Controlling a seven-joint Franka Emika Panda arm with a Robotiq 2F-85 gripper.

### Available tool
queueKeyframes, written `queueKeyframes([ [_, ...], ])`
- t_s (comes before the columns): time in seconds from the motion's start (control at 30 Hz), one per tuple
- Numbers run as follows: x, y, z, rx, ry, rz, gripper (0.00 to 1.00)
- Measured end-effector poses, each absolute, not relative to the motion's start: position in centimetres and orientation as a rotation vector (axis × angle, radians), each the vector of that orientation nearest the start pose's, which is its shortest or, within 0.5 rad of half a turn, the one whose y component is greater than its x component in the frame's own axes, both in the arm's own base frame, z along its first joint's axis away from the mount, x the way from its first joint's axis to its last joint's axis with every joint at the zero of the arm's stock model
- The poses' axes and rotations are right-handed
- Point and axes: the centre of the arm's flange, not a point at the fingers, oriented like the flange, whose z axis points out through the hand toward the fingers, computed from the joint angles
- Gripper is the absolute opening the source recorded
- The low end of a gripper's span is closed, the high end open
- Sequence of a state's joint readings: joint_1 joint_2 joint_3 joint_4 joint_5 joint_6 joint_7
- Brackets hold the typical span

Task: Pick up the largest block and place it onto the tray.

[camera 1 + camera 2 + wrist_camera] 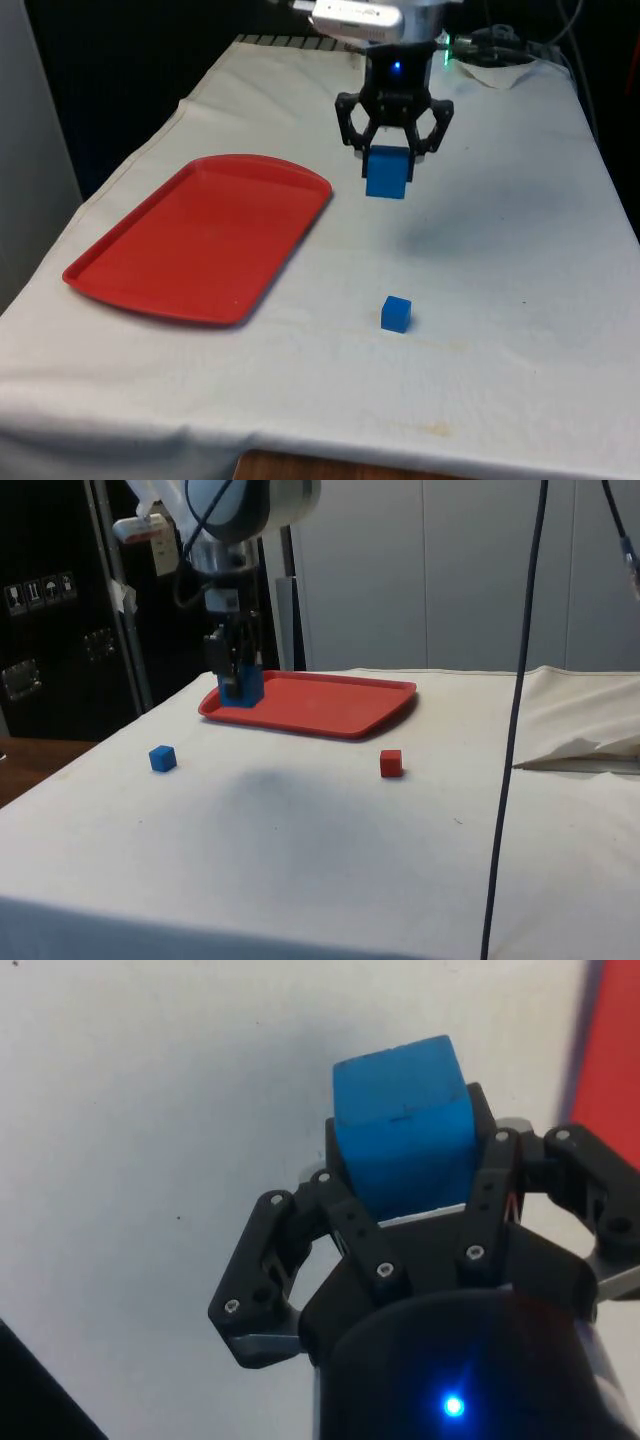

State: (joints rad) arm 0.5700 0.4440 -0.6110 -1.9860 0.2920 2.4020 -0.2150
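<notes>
**Big blue block held in the air, off the tray**

The hand [392, 148] is closed on the big block [386, 172], gripping its upper part so only the lower part of the blue cube hangs below the fingers [500, 1175]. The block is clear of the counter [500, 250], with its shadow on the cloth underneath. The red tray [200, 235] lies flat at the front view's left, near the block but not under it. A small blue block [396, 313] rests on the cloth closer to the front edge. From the side, a small red block [391, 763] sits on the cloth apart from the tray [330, 702].
</notes>
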Motion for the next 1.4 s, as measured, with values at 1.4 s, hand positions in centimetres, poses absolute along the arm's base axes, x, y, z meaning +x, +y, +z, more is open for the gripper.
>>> queueKeyframes([
  [1.4,61.1,-12.8,30.7,-3.264,0.044,-0.152,0.0],
])
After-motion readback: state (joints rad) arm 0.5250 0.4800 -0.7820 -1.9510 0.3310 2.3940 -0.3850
